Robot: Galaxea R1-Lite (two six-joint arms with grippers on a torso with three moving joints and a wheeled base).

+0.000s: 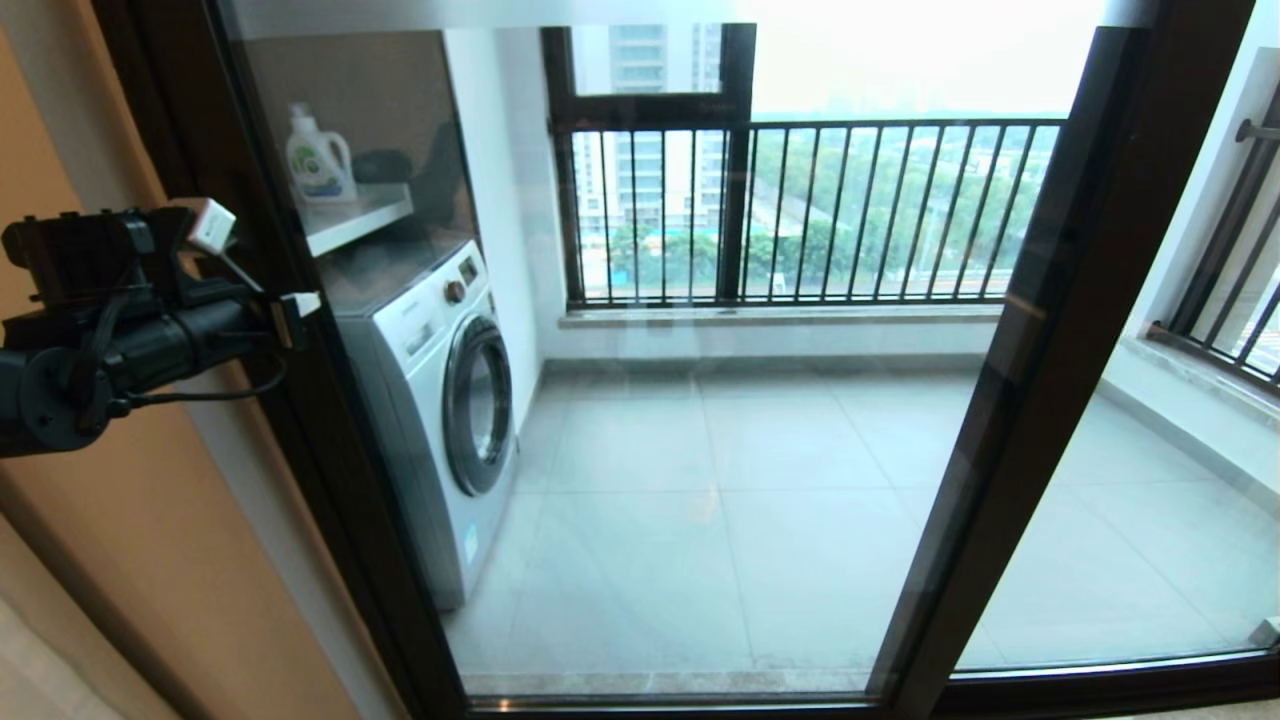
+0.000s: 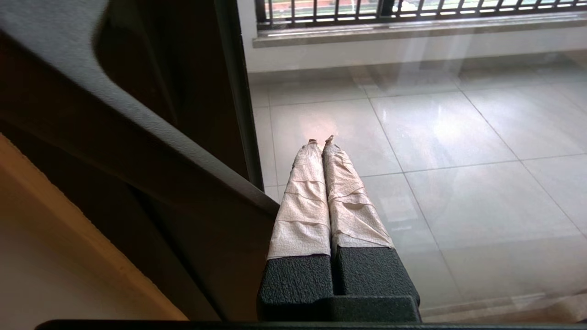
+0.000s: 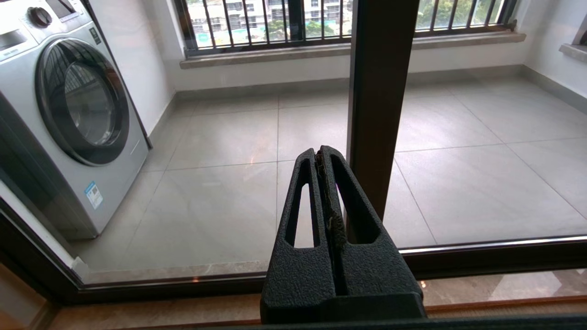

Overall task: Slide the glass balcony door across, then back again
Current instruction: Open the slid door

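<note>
The glass balcony door (image 1: 700, 450) fills the head view, its clear pane set between a dark left stile (image 1: 300, 420) and a dark right stile (image 1: 1030, 350). My left arm (image 1: 130, 330) reaches in at the left stile, at mid height. In the left wrist view the left gripper (image 2: 321, 140) is shut and empty. Its beige-taped fingers (image 2: 302, 197) point at the glass (image 2: 435, 137) just beside the frame, with a dark grey slanting bar (image 2: 137, 123) against their side. The right gripper (image 3: 320, 156) is shut and empty, low down, aimed at the pane next to a brown stile (image 3: 376, 91). It is out of the head view.
Behind the glass stand a washing machine (image 1: 440, 400), a shelf with a detergent bottle (image 1: 318, 160), a tiled balcony floor (image 1: 750, 520) and a window with black railing bars (image 1: 800, 210). A tan wall (image 1: 120, 560) flanks the left frame. The floor track (image 3: 481, 256) runs below.
</note>
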